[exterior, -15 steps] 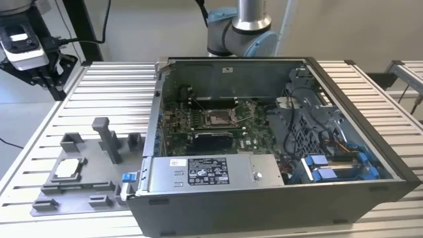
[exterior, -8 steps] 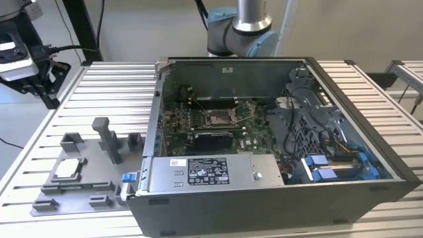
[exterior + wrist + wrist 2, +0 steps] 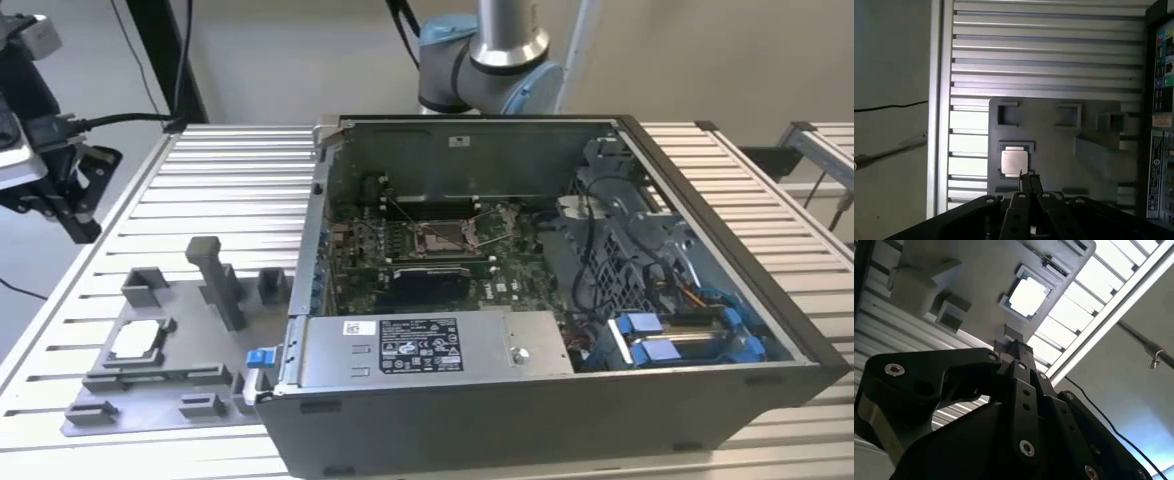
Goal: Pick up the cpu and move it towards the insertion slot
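**CPU in its tray pocket, jaws closed and empty**

The cpu [image 3: 138, 340] lies flat, silvery face up, in a square pocket of the grey fixture tray [image 3: 134, 400]. The tray sits at the lower left of the exterior view, on the ribbed aluminium surface [image 3: 227, 170]. In both wrist views the cpu [image 3: 1029, 296] [image 3: 1014, 161] shows just beyond the black jaws, which are pressed together with nothing between them. In the exterior view the jaws hang at the upper left edge of the frame, well apart from the tray. The insertion slot [image 3: 447, 235], a silver-framed socket on the green motherboard [image 3: 514, 275], sits inside the open computer case [image 3: 534, 410] at centre frame, well apart from the cpu.
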`<state>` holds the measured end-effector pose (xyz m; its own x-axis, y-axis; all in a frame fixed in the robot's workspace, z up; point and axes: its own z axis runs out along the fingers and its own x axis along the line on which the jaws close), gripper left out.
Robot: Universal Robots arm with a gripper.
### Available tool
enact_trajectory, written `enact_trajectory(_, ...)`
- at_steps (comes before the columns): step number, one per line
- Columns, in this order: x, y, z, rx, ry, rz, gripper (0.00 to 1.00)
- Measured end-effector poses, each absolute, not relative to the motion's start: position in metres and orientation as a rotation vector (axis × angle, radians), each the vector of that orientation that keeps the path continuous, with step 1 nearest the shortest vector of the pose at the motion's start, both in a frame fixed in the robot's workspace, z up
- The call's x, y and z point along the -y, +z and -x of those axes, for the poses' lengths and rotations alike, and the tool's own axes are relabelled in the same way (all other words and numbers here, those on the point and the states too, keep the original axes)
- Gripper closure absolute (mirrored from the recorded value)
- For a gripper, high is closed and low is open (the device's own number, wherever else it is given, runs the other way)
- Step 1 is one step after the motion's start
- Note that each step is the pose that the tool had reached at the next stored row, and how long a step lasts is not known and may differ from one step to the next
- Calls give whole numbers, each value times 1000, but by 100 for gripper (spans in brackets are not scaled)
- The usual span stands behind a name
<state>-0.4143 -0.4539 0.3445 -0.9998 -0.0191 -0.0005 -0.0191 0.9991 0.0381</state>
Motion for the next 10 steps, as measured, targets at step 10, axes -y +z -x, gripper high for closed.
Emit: enact_trajectory(10, 455, 341, 417, -3141, 60, 31, 100)
